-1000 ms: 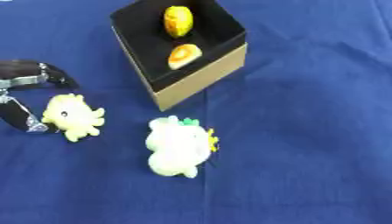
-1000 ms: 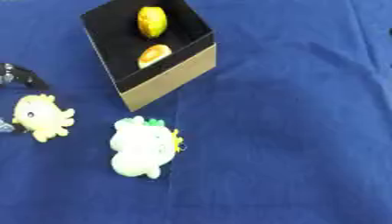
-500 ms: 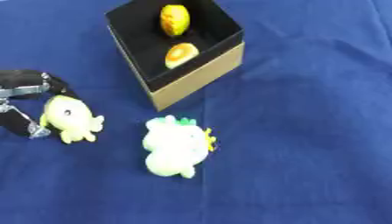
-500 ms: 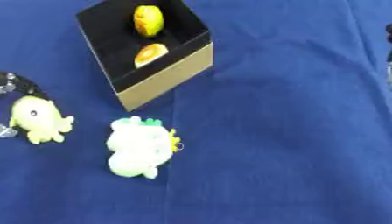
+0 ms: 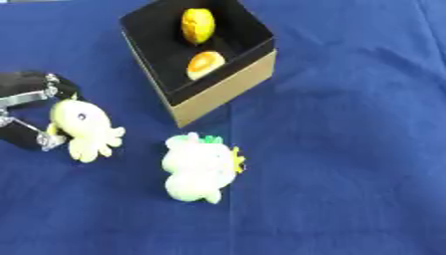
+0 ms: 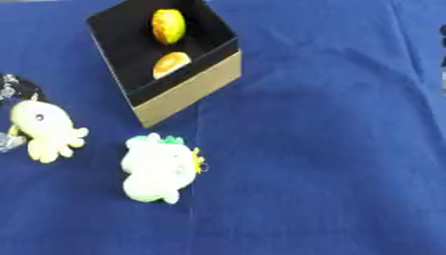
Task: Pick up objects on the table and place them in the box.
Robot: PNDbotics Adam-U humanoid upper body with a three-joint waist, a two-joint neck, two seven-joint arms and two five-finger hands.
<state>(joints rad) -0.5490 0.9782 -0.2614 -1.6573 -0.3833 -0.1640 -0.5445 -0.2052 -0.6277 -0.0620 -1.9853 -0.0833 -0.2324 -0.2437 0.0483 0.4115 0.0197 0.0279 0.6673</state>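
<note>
Your views are evenly lit and soft — everything slightly blurred, the box point(image 5: 200, 74) throwing only a faint shadow on the blue bench point(image 5: 348, 149).

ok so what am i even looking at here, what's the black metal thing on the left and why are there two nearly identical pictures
Both pictures come from one stereo camera in a humanoid robot's head, looking down at a table covered in blue cloth. They show the same moment, one from each eye, so they nearly match. The black and silver thing at the left edge is the robot's left hand, with its fingers around a pale yellow octopus toy. A second soft toy, pale green and white, lies loose on the cloth nearby. Behind them stands an open box, black inside, with two small yellow-orange items already in it. The robot's right hand is barely visible: only a dark sliver shows at the right edge of the right eye's picture.
</note>
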